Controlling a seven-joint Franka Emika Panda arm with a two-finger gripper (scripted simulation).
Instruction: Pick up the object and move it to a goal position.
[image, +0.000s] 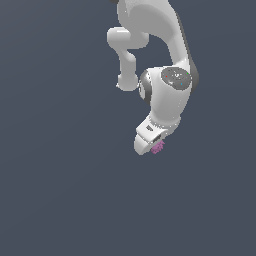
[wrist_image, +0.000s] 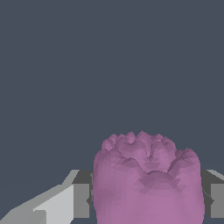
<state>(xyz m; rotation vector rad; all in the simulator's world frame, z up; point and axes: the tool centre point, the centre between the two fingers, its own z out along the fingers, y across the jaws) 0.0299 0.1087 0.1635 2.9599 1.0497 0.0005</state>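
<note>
The object is a small purple-pink bumpy lump (image: 158, 147). In the exterior view it sticks out just beside the tip of my white gripper (image: 150, 142), below the arm's wrist. In the wrist view the lump (wrist_image: 148, 179) fills the space between my two fingers (wrist_image: 65, 199), which press against its sides. The gripper is shut on it. The fingertips themselves are hidden by the hand in the exterior view. No goal marker shows in either view.
The white arm (image: 165, 75) bends down from the top of the exterior view. Around it there is only a plain dark grey-blue background (image: 60, 175), with no edges or other objects showing.
</note>
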